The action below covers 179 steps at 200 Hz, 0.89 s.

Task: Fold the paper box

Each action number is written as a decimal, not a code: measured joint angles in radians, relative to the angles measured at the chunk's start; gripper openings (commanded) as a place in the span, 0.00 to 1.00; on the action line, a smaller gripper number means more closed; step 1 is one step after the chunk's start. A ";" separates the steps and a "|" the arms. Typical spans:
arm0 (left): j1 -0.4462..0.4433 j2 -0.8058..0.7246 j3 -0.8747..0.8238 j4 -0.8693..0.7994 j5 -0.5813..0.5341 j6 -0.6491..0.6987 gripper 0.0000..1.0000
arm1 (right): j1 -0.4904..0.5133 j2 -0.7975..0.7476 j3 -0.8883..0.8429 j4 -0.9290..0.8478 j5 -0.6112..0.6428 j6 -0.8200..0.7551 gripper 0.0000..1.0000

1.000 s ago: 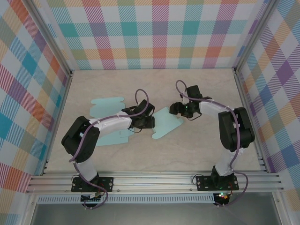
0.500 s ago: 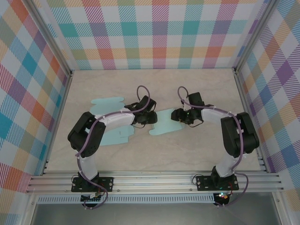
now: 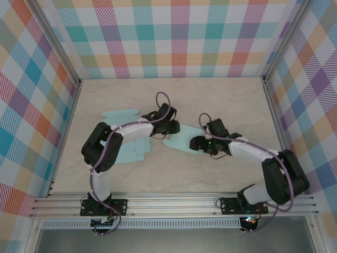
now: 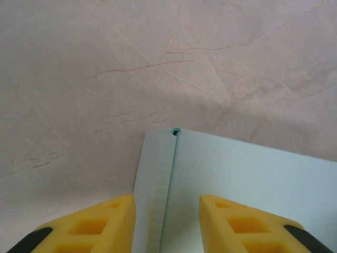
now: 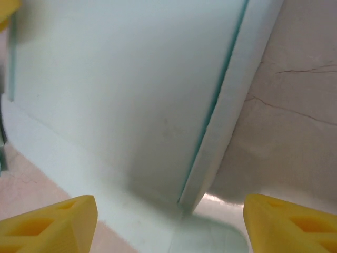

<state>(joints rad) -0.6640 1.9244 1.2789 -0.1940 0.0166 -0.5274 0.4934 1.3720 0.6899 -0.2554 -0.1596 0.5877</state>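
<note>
The paper box (image 3: 129,152) is a partly folded pale blue piece on the table between the two arms, apart from the flat sheet at left. My left gripper (image 3: 169,128) hovers over that piece's far edge. In the left wrist view, my left gripper (image 4: 167,203) is open and its yellow fingers (image 4: 105,221) straddle a narrow folded strip (image 4: 154,179) and its crease. My right gripper (image 3: 196,143) sits at the piece's near right edge. In the right wrist view, the right gripper (image 5: 168,211) is open wide and faces a raised panel (image 5: 121,89) with a folded rim (image 5: 231,100).
The beige table (image 3: 221,100) is walled by checked panels, with metal rails on the left (image 3: 66,134) and right (image 3: 276,126) sides. A rounded flap (image 3: 120,113) of the sheet lies flat at the far left. Purple cables loop over both wrists.
My left gripper moved away from the bases and slightly right. My right gripper swung toward the near edge. The piece between the arms has turned clockwise.
</note>
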 measured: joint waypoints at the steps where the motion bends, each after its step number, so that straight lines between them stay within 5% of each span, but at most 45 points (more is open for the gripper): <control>1: 0.000 -0.001 -0.002 0.002 -0.001 0.000 0.40 | 0.004 -0.008 0.001 -0.006 0.008 0.000 0.71; 21: 0.004 -0.070 -0.063 0.014 -0.026 0.000 0.50 | 0.056 -0.116 0.026 -0.094 0.115 -0.024 0.70; 73: 0.006 -0.488 -0.283 0.042 -0.201 -0.036 1.00 | 0.292 -0.208 0.127 -0.229 0.405 -0.155 0.69; 127: 0.006 -0.774 -0.463 0.000 -0.429 -0.120 1.00 | 0.584 0.143 0.311 -0.344 0.778 -0.290 0.66; 179: 0.010 -0.960 -0.531 -0.133 -0.602 -0.177 1.00 | 0.645 0.385 0.375 -0.355 0.946 -0.403 0.69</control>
<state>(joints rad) -0.6540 0.9642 0.7483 -0.3271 -0.5854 -0.7044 1.1389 1.7565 1.0653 -0.6106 0.7864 0.1848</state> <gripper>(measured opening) 0.997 0.678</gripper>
